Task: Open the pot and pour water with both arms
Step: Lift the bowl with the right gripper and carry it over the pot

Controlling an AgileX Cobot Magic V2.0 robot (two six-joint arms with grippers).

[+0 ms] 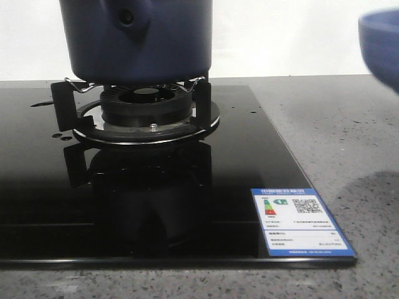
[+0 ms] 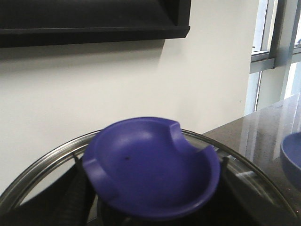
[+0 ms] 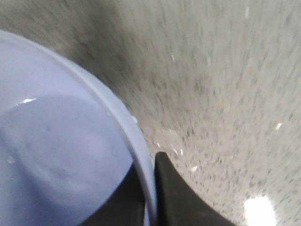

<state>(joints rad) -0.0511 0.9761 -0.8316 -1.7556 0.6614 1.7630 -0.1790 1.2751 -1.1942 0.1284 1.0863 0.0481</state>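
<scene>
The dark navy pot [image 1: 137, 43] stands on the burner, its stub with a round hole [image 1: 128, 17] facing me; its top is out of frame. My left gripper [image 2: 150, 188] is shut on the blue knob [image 2: 150, 160] of a glass lid with a steel rim [image 2: 42, 162], held up in front of the wall. My right gripper [image 3: 149, 188] pinches the rim of the lighter-blue bowl [image 3: 56, 141], one finger inside and one finger [image 3: 174, 193] outside. The bowl hangs in the air at the front view's right edge [image 1: 381, 43]. Neither gripper shows in the front view.
The gas burner [image 1: 146, 103] with black pot supports sits on a black glass hob [image 1: 187, 187] that bears a blue-and-white label [image 1: 299, 221]. Grey speckled countertop [image 1: 349, 137] lies to the right. A white wall stands behind. The bowl's edge shows in the left wrist view [image 2: 292, 157].
</scene>
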